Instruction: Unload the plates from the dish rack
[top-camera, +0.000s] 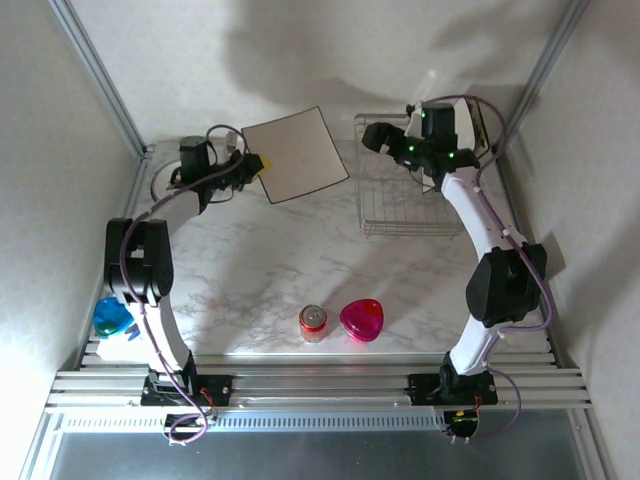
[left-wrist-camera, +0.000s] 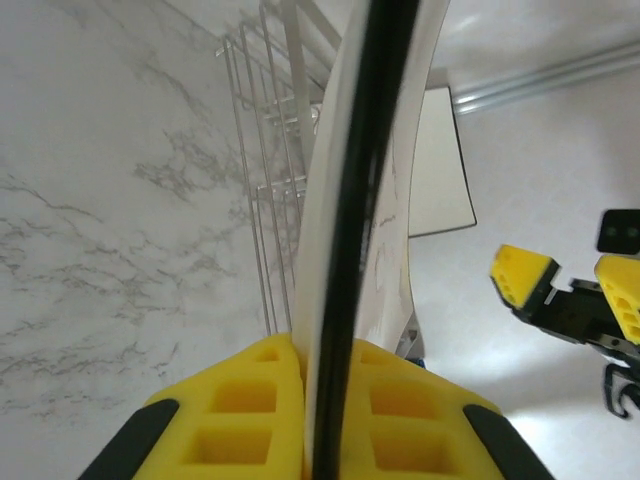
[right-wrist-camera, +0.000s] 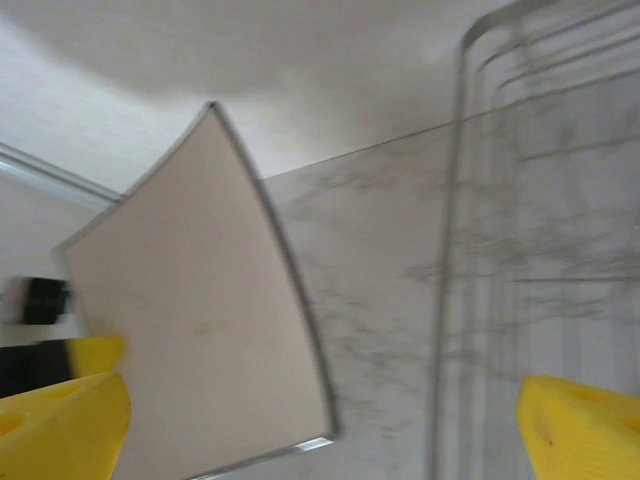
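The plate (top-camera: 297, 154) in the left gripper (top-camera: 260, 166) is square, of plain cream colour, with a thin dark rim. No pattern can be seen on the face that is turned up. In the top view its whole face shows, so it lies nearly level, and it is turned a little, so one corner points toward the near side of the table. It is square, so neither side is the longer one.

It is at the far left part of the marble table (top-camera: 260, 270), just beside the left side of the dish rack (top-camera: 405, 195) and outside it. It does not touch the table.

The left wrist view shows the plate edge-on, with both yellow fingers (left-wrist-camera: 245, 410) pressed closed on its rim. The right gripper (top-camera: 380, 136) is over the far part of the rack. Its jaws are wide apart and hold nothing.

One plate is held. A second cream plate (top-camera: 478, 122) with dark rim stands at the far right of the rack, partly hidden by the right arm. On the near side there are one red can (top-camera: 313, 322), one pink heart-shaped dish (top-camera: 362, 319) and one blue object (top-camera: 112, 317).
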